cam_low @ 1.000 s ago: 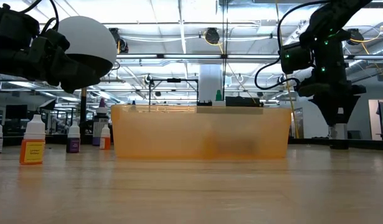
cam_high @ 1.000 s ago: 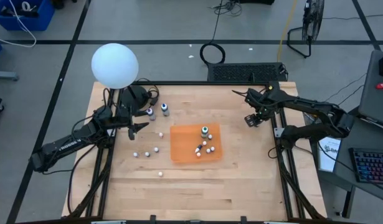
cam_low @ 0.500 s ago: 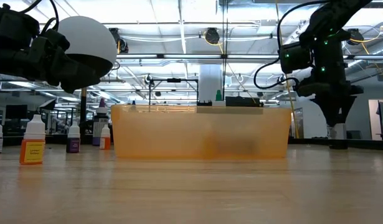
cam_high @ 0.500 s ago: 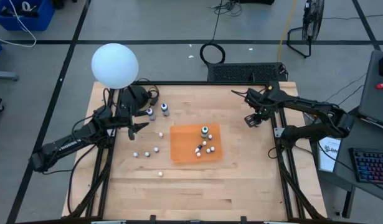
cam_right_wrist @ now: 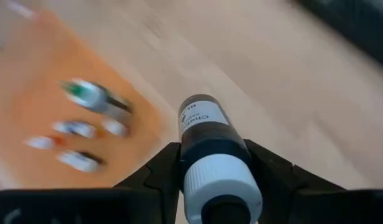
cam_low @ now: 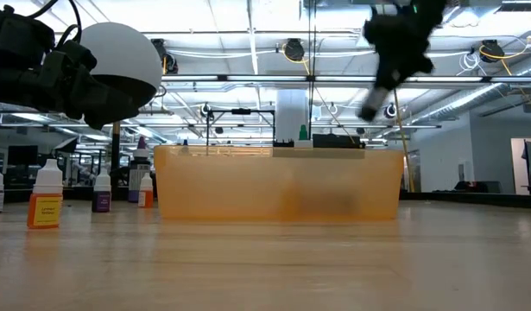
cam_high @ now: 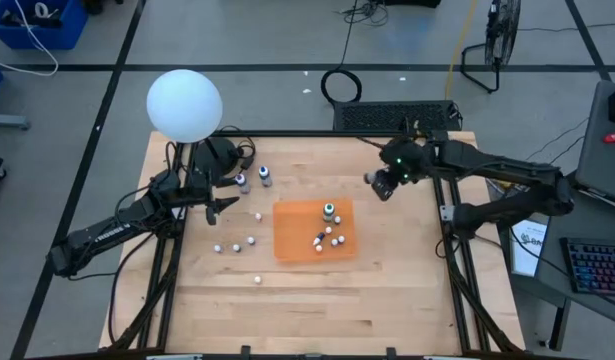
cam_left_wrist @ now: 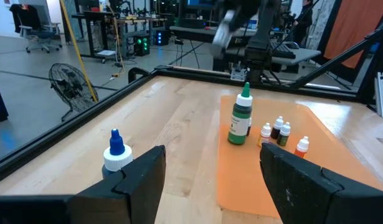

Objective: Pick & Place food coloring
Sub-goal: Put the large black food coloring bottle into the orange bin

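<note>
My right gripper [cam_high: 379, 183] hangs above the table just right of the orange mat [cam_high: 314, 228], shut on a dark food coloring bottle [cam_right_wrist: 211, 134] with a white cap. On the mat stand a taller green-topped bottle [cam_high: 329, 210] [cam_left_wrist: 242, 118] and several tiny bottles [cam_high: 327, 237] [cam_left_wrist: 278, 130]. Two taller bottles [cam_high: 253, 180] stand upright on the wood left of the mat, with small white-topped ones [cam_high: 235, 245] nearer. My left gripper [cam_high: 222, 203] waits open beside them, and a blue-capped bottle [cam_left_wrist: 116, 152] stands just ahead of its fingers. My right gripper pinches the dark bottle between its two fingers, one on each side of the body just below the white cap [cam_right_wrist: 221, 180]. The bottle lies along the fingers, cap toward the wrist and base pointing away. It is lifted clear of the table.
A big white globe [cam_high: 184, 105] stands at the table's far left corner, right behind my left arm. In the low view the mat shows as a wide orange band [cam_low: 278, 183], with bottles [cam_low: 45, 200] to its left. Bare wood lies near and to the right of the mat.
My right gripper has risen from close to the tabletop and swung toward the table's left, toward the orange mat, carrying the dark bottle with it. Most of the move falls within the last half second. The left arm and the other bottles have stayed put.
</note>
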